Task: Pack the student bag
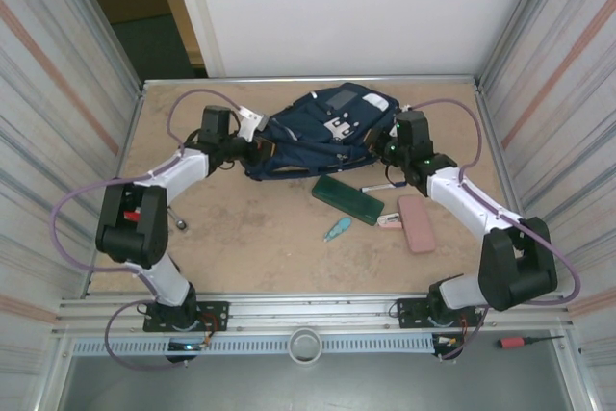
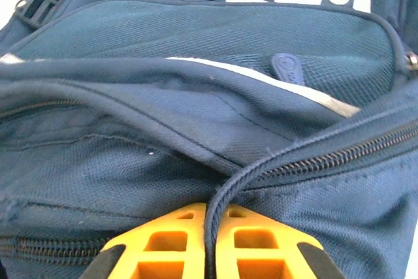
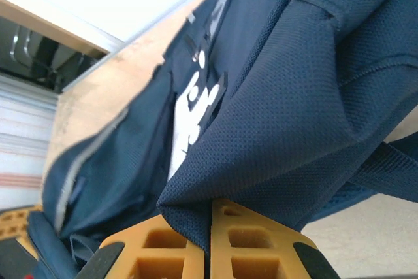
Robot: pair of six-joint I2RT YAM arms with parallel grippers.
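Top external: both jaws pinched the student bag (image 1: 318, 132); green pencil case (image 1: 347, 199), pink case (image 1: 417, 223) lay unpacked beside it.

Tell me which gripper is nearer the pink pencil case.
Right. The right gripper, shut on the right side of the student bag, is just behind the pink pencil case. The left gripper pinches the bag's left end, much farther off.

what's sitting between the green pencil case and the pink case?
Top view: a small pale object, too small to identify, lies close beside the pink case; bare table from there to the green pencil case.
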